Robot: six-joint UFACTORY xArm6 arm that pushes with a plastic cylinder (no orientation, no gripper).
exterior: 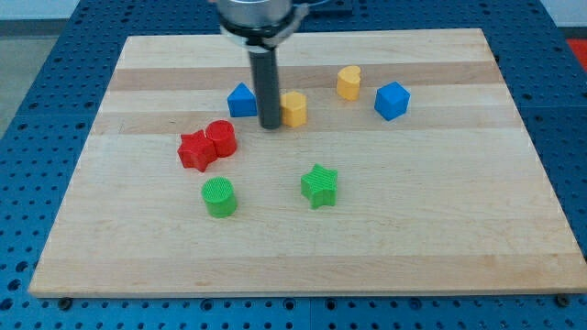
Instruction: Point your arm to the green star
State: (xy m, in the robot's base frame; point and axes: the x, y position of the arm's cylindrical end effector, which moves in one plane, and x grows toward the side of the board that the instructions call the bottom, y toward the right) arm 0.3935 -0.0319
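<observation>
One thing matters here: the green star-shaped plastic block (319, 186) sits down and a bit to the view's right of my tip (271, 126), closer to the table's (459, 247) bottom edge, around mid-table. My tip is wedged between the blue triangular block (241, 100) and the yellow block (294, 108), nearer the top edge. The tool is a bare rod (nothing to open or clench, holding nothing). The star has no real long axis; one point faces the top edge.

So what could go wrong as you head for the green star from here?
1. My tip sits between the blue triangle and the yellow block, so I might nudge either one as I leave.
2. If I overshoot, I would probably push the green star instead of stopping beside it.
</observation>
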